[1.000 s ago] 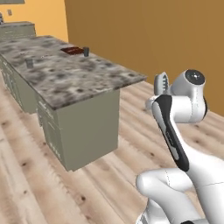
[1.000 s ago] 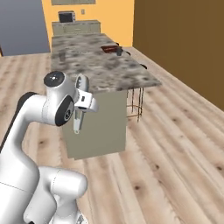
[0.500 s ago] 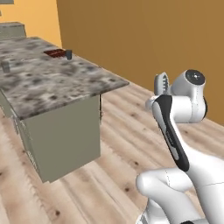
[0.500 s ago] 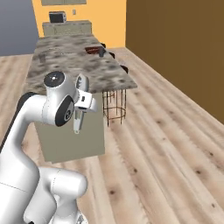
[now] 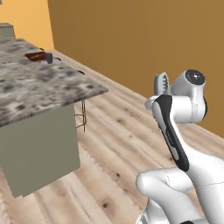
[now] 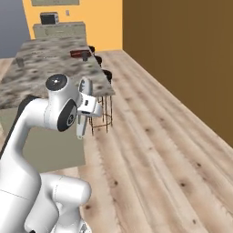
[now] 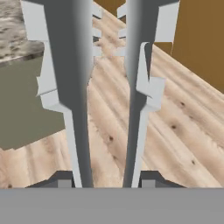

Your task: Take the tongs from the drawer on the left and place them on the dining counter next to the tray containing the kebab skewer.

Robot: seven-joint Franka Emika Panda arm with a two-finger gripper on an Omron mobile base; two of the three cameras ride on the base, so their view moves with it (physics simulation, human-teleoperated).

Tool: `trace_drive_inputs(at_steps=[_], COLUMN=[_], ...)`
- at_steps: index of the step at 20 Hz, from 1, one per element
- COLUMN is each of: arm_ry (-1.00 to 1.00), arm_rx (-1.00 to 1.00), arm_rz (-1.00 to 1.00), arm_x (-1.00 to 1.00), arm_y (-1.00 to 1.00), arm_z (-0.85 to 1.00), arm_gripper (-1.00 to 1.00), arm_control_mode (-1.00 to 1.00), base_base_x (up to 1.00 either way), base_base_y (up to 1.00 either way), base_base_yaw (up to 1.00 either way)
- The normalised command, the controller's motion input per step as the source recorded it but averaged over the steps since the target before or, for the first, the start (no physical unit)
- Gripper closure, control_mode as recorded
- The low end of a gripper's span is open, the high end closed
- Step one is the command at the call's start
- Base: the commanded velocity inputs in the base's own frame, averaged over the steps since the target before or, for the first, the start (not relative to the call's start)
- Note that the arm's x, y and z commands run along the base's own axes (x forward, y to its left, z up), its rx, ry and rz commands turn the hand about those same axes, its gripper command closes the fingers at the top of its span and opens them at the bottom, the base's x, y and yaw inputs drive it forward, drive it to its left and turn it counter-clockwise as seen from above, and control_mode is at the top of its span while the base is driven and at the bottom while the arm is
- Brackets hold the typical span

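Note:
My gripper [image 7: 107, 179] is shut on the tongs [image 7: 72, 65], whose two long grey arms run up the hand view to scalloped tips. From the left base view, the tongs [image 5: 161, 82] stick up from the gripper [image 5: 153, 100] beside the raised wrist. The same tongs [image 6: 84, 87] cross the gripper [image 6: 89, 108] in the right base view. The dining counter [image 5: 39, 87] [image 6: 50, 68] [image 7: 17, 30] lies ahead to the left, well apart from the hand. The dark tray [image 5: 36, 56] [image 6: 77, 53] sits far along it. The kebab skewer is too small to make out. The drawer is out of view.
A small dark cup [image 5: 49, 57] [image 6: 84, 56] stands beside the tray. Black stools [image 6: 103, 75] with wire bases [image 5: 82, 116] line the counter's right side. A brown wall [image 6: 182, 54] bounds the wooden floor [image 6: 154, 150] on the right. A dark appliance [image 6: 48, 18] sits on the far wall counter.
The whole picture has shifted as the base moved: the counter has slid left and come closer. The arm holds the same pose, with the tongs still in its grip.

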Motion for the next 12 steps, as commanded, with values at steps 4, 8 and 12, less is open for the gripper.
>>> trace_drive_inputs(at_steps=[4,8,12], arm_ry=[0.00,0.00,0.00], arm_rx=[0.00,0.00,0.00], arm_rz=[0.00,0.00,0.00], arm_x=[0.00,0.00,0.00], arm_y=[0.00,0.00,0.00], arm_z=[0.00,0.00,0.00], arm_gripper=[1.00,1.00,1.00], arm_control_mode=[1.00,1.00,1.00], base_base_x=[0.51,0.53,0.53], base_base_y=[-0.66,-0.64,-0.60], base_base_yaw=[0.01,0.02,0.02])
